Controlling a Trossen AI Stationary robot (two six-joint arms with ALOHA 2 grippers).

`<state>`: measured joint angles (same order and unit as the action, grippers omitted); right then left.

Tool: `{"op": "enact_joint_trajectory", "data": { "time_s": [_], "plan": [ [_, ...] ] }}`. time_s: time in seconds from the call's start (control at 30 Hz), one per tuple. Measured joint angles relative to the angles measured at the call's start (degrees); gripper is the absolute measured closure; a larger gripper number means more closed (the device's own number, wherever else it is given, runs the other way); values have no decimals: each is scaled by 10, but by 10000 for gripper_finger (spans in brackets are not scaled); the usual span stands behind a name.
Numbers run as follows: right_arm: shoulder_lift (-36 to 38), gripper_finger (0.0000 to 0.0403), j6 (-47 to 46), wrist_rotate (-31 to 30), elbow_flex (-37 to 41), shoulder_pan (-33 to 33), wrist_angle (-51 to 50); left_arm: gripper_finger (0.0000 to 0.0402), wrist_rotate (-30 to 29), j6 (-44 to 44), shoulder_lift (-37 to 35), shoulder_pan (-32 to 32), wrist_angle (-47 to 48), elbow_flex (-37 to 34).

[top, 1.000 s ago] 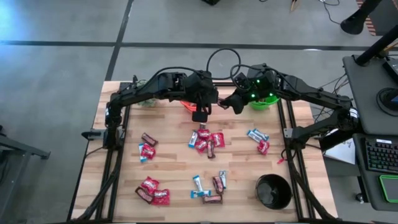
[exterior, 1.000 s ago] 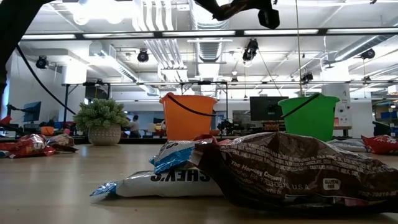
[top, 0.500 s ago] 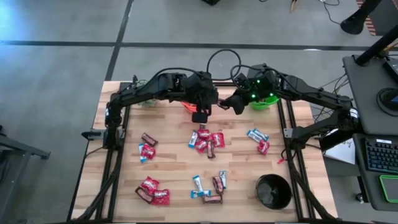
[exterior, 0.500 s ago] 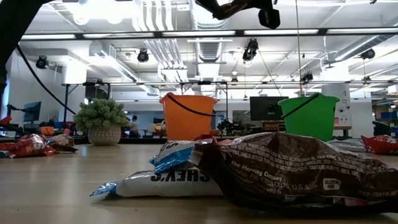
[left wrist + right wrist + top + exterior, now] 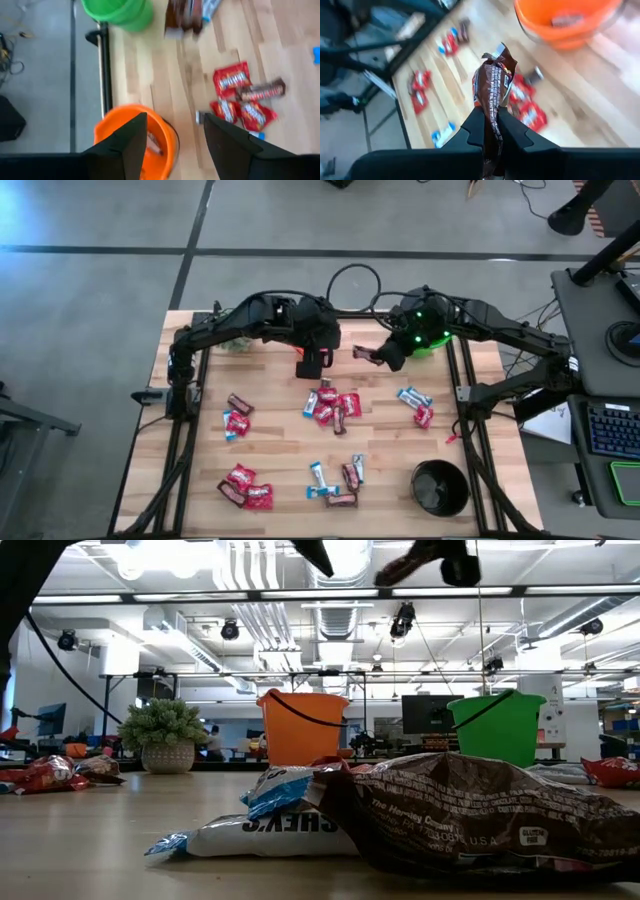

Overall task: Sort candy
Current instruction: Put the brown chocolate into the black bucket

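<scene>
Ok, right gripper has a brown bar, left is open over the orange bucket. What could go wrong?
The right gripper pinches the brown bar near one end only, so it might slip out before a bucket. The left gripper hangs close by over the orange bucket; the arms could clash.

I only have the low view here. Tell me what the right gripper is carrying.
Observer: The right gripper is shut on a dark brown bar, held above the table.
Operator: Now give me the left gripper.
Observer: The left gripper is open with nothing between its fingers, above the orange bucket.
Operator: Report what is in that bucket.
Observer: The right wrist view shows a dark wrapped candy lying inside it.
</scene>
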<state>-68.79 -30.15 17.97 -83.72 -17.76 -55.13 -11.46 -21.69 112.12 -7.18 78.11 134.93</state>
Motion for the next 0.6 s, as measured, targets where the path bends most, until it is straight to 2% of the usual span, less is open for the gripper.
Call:
{"op": "enact_joint_trajectory", "data": {
  "time_s": [0.33,0.6],
  "plan": [
    [40,388,-48,31,-3,19,-137,244,0,29,0,0,70,0],
    [82,388,-135,37,-3,88,-223,249,0,50,0,0,115,0]
  ]
}}
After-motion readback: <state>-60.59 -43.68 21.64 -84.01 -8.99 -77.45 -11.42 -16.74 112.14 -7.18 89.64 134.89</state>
